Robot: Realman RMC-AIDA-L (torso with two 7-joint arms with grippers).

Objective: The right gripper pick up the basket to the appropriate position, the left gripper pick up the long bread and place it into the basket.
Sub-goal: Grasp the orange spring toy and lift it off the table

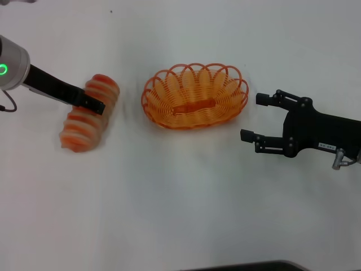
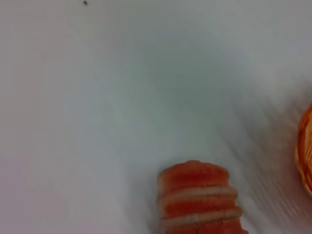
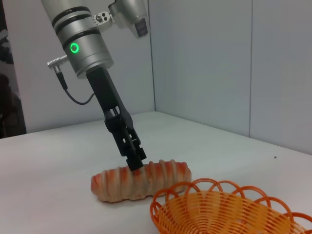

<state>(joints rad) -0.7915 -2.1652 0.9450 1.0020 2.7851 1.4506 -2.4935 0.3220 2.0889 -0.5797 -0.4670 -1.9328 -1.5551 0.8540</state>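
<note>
The orange wire basket (image 1: 194,97) stands at mid-table, and its rim (image 3: 219,204) fills the near foreground of the right wrist view. The long bread (image 1: 90,113), ridged orange-red and cream, lies left of the basket; it also shows in the wrist views (image 3: 141,179) (image 2: 199,197). My left gripper (image 1: 93,104) slants down from the left, its tip (image 3: 136,163) on the top of the loaf's middle. My right gripper (image 1: 251,117) hangs open just right of the basket, apart from it, with nothing between its fingers.
The table (image 1: 180,197) is plain white. Grey walls (image 3: 204,63) stand behind it in the right wrist view. A dark edge (image 1: 254,265) runs along the table's near side.
</note>
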